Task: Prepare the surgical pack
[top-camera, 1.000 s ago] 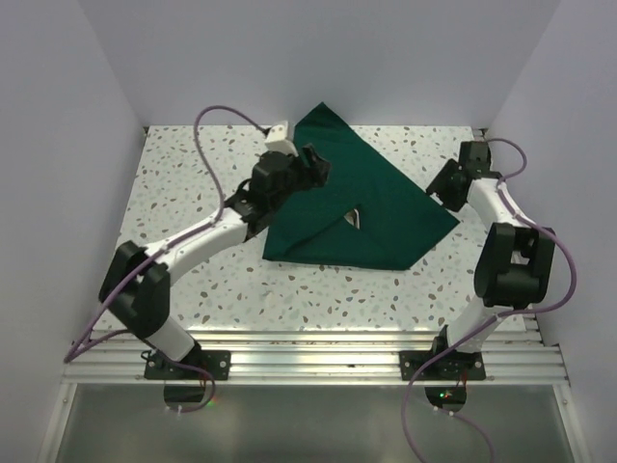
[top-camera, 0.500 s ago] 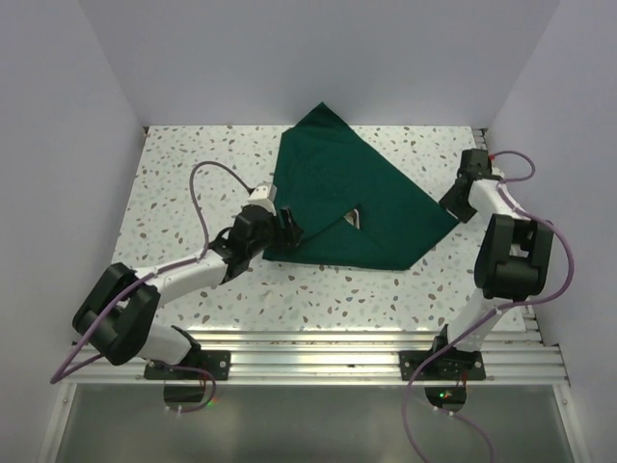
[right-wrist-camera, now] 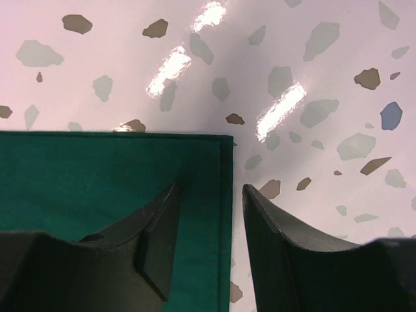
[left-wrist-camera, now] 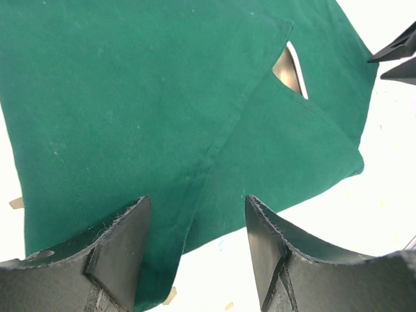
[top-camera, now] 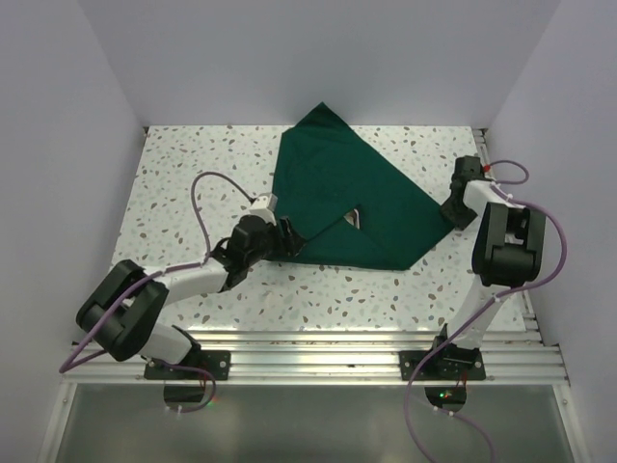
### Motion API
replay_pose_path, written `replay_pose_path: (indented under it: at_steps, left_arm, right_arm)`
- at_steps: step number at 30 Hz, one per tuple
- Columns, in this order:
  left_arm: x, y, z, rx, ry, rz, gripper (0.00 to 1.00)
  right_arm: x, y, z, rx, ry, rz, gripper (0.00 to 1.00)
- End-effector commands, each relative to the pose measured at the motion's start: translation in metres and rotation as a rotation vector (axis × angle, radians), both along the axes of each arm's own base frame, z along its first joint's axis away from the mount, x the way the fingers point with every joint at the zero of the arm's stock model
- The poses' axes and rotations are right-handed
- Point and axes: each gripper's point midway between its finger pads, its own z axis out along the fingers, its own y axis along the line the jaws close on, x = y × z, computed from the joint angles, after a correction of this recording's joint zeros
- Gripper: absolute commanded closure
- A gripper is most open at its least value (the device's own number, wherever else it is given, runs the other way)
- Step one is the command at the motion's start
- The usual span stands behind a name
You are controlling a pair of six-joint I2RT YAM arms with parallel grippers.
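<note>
Top external view: from the bottom of the frame the left arm stretches up toward the centre. The left tool (top-camera: pixel 281 233) sits low at the lower-left corner of the dark green drape (top-camera: pixel 333 183). At the right edge of the frame the right tool (top-camera: pixel 450 209) points at the drape's right-hand corner.

The drape lies folded flat on the speckled table (top-camera: pixel 183 183), with one corner at the upper centre of the frame. A small triangular gap (top-camera: pixel 354 219) between its folds shows something pale and shiny; what it is cannot be told.

Left wrist view: the left tool (left-wrist-camera: pixel 195 207) is released, its fingers (left-wrist-camera: pixel 117 250) spread wide with nothing between them, above the drape's (left-wrist-camera: pixel 130 97) lower edge and a fold line. The gap (left-wrist-camera: pixel 289 67) lies in the upper right.

Right wrist view: the right tool (right-wrist-camera: pixel 211 192) is also released. Its fingers (right-wrist-camera: pixel 159 237) straddle the hemmed corner of the drape (right-wrist-camera: pixel 78 182) without pinching it.
</note>
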Motion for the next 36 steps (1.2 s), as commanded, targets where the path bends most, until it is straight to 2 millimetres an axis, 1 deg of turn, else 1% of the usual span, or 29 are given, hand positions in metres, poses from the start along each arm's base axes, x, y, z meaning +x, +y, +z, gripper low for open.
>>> replay_pose_path:
  at_steps: [1,4,5,8,11,14,17,18,19,20,21,23,24,26,27,28,30,31,32,33,34,36]
  left_arm:
    - [0.001,-0.010,0.008,-0.066,-0.031,-0.020,0.37]
    - [-0.003,-0.009,0.005,-0.066,-0.029,-0.018,0.38]
    - [-0.004,-0.008,0.003,-0.064,-0.027,-0.008,0.38]
    - [-0.011,-0.011,0.004,-0.068,-0.041,-0.016,0.38]
    - [-0.011,-0.011,0.002,-0.055,-0.053,0.001,0.38]
    - [-0.012,-0.014,0.000,-0.053,-0.057,-0.005,0.38]
    - [-0.011,-0.016,0.002,-0.053,-0.065,-0.010,0.38]
    - [-0.011,-0.016,0.002,-0.050,-0.063,-0.010,0.38]
    - [-0.011,-0.017,0.004,-0.049,-0.067,-0.012,0.38]
    - [-0.010,-0.017,0.005,-0.049,-0.069,-0.013,0.38]
    - [-0.010,-0.017,0.007,-0.049,-0.073,-0.012,0.38]
    - [-0.009,-0.016,0.013,-0.045,-0.082,-0.011,0.38]
    - [-0.010,-0.016,0.014,-0.034,-0.080,-0.017,0.38]
    - [-0.006,-0.018,0.027,-0.035,-0.101,-0.019,0.37]
    - [-0.005,-0.018,0.031,-0.034,-0.105,-0.017,0.37]
    - [-0.004,-0.018,0.040,-0.038,-0.116,-0.022,0.36]
    - [-0.001,-0.019,0.048,-0.035,-0.118,-0.031,0.36]
    - [-0.001,-0.019,0.050,-0.030,-0.116,-0.034,0.36]
    - [0.002,-0.015,0.056,-0.030,-0.123,-0.025,0.36]
    - [0.003,-0.014,0.058,-0.024,-0.116,-0.029,0.35]
    - [0.007,-0.009,0.063,-0.026,-0.123,-0.018,0.35]
    - [0.013,-0.001,0.069,0.001,-0.125,0.000,0.33]
  right_arm:
    - [0.006,-0.010,-0.003,-0.032,-0.019,-0.052,0.53]
    - [0.007,-0.011,-0.007,-0.029,-0.018,-0.060,0.53]
    - [0.006,-0.010,-0.010,-0.028,-0.013,-0.062,0.55]
    - [0.004,-0.011,-0.012,-0.031,-0.019,-0.077,0.58]
    - [0.004,-0.010,-0.013,-0.028,-0.023,-0.081,0.60]
    - [0.004,-0.010,-0.012,-0.029,-0.030,-0.085,0.71]
    - [0.002,-0.009,-0.014,-0.022,-0.033,-0.087,0.75]
    - [0.003,-0.009,-0.014,-0.019,-0.038,-0.088,0.82]
    - [0.001,-0.008,-0.015,-0.018,-0.037,-0.086,0.96]
    - [0.001,-0.008,-0.014,-0.017,-0.040,-0.090,0.99]
    - [0.002,-0.007,-0.009,-0.016,-0.056,-0.088,1.00]
    - [0.005,-0.006,-0.004,-0.005,-0.079,-0.079,1.00]
    - [0.007,-0.005,0.003,-0.004,-0.100,-0.074,1.00]
    - [0.010,-0.001,0.008,0.011,-0.123,-0.060,1.00]
    - [0.013,0.004,0.011,0.033,-0.137,-0.045,1.00]
    - [0.016,0.008,0.018,0.041,-0.159,-0.028,1.00]
    - [0.019,0.014,0.028,0.046,-0.181,-0.009,1.00]
    - [0.021,0.016,0.038,0.039,-0.204,0.002,1.00]
    - [0.024,0.023,0.045,0.034,-0.213,0.026,1.00]
    - [0.026,0.026,0.057,0.019,-0.235,0.033,1.00]
    - [0.029,0.034,0.064,0.014,-0.244,0.061,1.00]
    - [0.035,0.044,0.081,0.009,-0.273,0.093,1.00]
